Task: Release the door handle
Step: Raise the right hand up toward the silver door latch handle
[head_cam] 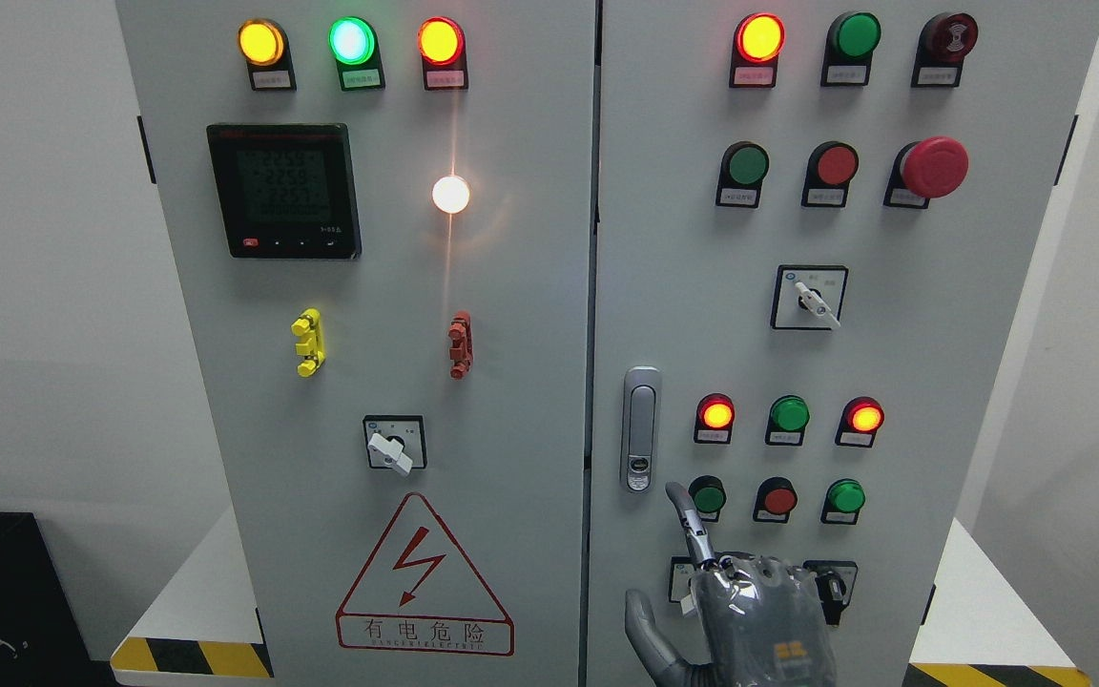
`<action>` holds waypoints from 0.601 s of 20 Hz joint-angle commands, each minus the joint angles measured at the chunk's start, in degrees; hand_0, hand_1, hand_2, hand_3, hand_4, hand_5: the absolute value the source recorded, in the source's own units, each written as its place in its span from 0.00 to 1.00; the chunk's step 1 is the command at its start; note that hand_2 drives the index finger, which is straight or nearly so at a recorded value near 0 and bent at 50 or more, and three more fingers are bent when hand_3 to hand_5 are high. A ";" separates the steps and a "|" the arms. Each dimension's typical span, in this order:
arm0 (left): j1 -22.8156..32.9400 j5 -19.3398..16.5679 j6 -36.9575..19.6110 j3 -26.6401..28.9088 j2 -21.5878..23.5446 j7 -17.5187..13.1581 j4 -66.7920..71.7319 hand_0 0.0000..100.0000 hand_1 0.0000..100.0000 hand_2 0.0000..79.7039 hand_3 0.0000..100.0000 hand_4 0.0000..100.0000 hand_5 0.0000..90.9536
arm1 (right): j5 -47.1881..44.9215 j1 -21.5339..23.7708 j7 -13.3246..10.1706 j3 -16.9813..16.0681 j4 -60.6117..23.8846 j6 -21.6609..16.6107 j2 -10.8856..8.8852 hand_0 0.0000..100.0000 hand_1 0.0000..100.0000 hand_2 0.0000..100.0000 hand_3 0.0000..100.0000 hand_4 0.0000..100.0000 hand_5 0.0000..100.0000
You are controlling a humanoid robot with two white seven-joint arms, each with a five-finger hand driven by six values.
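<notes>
From the head view, a big grey cabinet (511, 382) fills the picture. It has two doors. The silver door handle (641, 429) sits upright on the right door (969, 363), close to its left edge. Nothing touches the handle.

The right hand (750, 611) comes up from the bottom, right of the middle. It is below the handle and a bit to its right. One of the fingers (688, 520) points up, with its tip just right of the handle's lower end (not on it). The thumb sticks out to the left. The other fingers are curled in. The hand holds nothing.

Lit lamps glow on both doors, and a red warning triangle (424, 577) is on the left door (225, 429).
</notes>
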 commanded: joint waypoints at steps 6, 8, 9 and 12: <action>0.97 0.04 -0.05 0.00 -0.01 0.01 -0.01 0.12 0.56 0.00 0.00 0.00 0.00 | 3.96 -2.33 -0.11 1.98 4.31 0.30 0.09 0.51 0.27 0.05 1.00 0.98 1.00; 0.97 0.04 -0.05 0.00 -0.01 0.01 0.07 0.12 0.56 0.00 0.00 0.00 0.00 | 4.04 -2.59 -0.11 2.16 4.66 0.30 0.09 0.51 0.27 0.05 1.00 0.98 1.00; 0.97 -0.05 -0.05 0.00 -0.01 0.01 -0.01 0.12 0.56 0.00 0.00 0.00 0.00 | 4.13 -2.68 -0.11 2.16 4.92 0.39 0.09 0.51 0.27 0.05 1.00 0.98 1.00; 0.97 0.04 -0.05 0.00 -0.01 0.01 -0.01 0.12 0.56 0.00 0.00 0.00 0.00 | 4.66 -2.94 -0.11 2.16 5.19 1.53 0.18 0.50 0.26 0.04 1.00 0.97 1.00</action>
